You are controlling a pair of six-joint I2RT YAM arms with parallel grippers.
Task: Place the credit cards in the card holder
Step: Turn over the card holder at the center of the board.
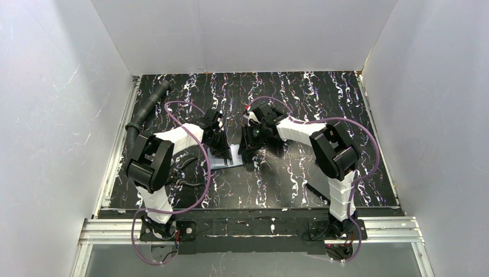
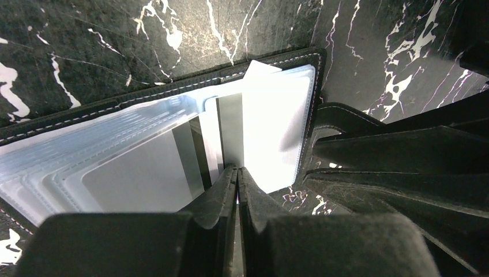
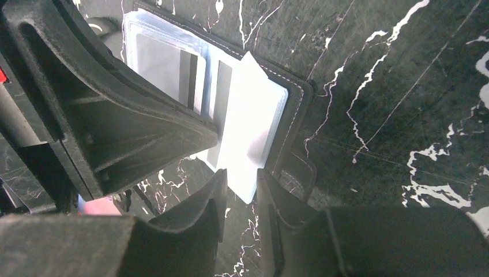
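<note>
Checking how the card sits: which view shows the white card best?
Right wrist: the white card shows nearly whole in the card holder, corner poking out. Left wrist: glared, its near edge behind the left gripper. Top external: it shows small between the grippers.

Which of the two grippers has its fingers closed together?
The left gripper: its fingers meet with no gap, at the near edge of the open card holder. The right gripper differs: its fingers stand apart, with a clear gap between them.

Your L arm & R arm both reach fwd and angle inward, wrists pitched down. L gripper has its fingers pressed tight together. R gripper sits close beside it, fingers parted w/ a narrow gap.
</note>
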